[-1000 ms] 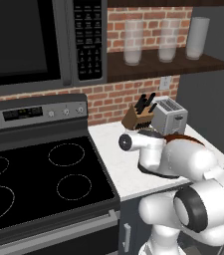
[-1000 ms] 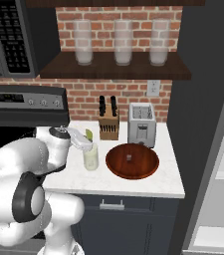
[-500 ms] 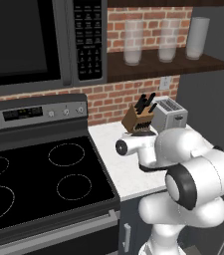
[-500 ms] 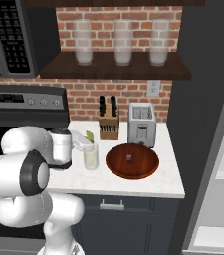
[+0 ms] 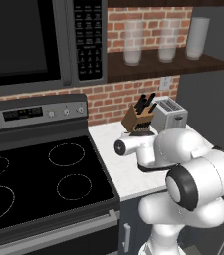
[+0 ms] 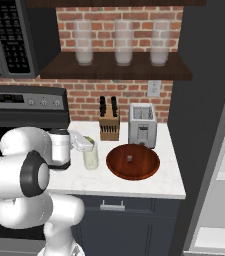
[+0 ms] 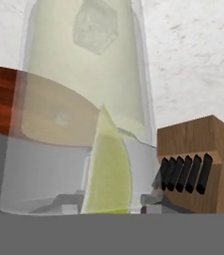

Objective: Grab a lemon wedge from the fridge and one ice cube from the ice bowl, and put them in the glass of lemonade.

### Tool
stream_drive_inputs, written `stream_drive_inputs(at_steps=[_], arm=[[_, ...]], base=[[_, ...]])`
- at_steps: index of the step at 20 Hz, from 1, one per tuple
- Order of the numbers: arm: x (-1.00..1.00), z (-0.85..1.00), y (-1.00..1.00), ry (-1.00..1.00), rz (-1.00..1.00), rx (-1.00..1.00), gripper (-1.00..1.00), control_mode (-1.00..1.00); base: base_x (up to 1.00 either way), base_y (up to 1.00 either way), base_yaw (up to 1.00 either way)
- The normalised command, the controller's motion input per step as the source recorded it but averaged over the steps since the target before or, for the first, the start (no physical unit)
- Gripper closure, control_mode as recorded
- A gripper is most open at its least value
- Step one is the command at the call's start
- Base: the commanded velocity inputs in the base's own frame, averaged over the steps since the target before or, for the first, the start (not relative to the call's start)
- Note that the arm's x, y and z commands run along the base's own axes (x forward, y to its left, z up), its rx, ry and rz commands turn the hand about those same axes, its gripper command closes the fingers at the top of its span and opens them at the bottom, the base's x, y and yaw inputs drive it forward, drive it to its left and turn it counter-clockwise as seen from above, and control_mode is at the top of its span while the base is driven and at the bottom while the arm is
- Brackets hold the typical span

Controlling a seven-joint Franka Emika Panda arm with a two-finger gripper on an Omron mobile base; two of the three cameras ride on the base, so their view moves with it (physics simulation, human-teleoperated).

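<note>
At the left, the stove (image 6: 19, 102) is seen, and just beside it the gripper (image 6: 84, 145) is held over the glass of lemonade (image 6: 90, 157) on the counter. In the hand view, the lemon wedge (image 7: 107, 169) is seen between the two finger tips (image 7: 68, 203) right above the glass, where an ice cube (image 7: 94, 25) is seen in the drink, but whether the wedge is squeezed or let go cannot be told. Further right, the knife block (image 6: 109, 127), the ice bowl (image 6: 115, 167) and the toaster (image 6: 142, 127) are found, and the fridge (image 6: 204, 125) is last.
</note>
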Motion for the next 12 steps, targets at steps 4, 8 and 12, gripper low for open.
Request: stream_drive_inputs(at_steps=[4,8,12], arm=[[-0.11,0.0,-0.09,0.0,0.0,0.0,-1.0,-1.0],[-0.02,0.0,-0.03,0.0,0.0,0.0,-1.0,-1.0],[-0.06,0.34,0.0,-0.03,0.0,0.0,-1.0,-1.0]], base=[[0.0,0.0,0.0],[0.0,0.0,0.0],[0.0,0.0,0.0]])
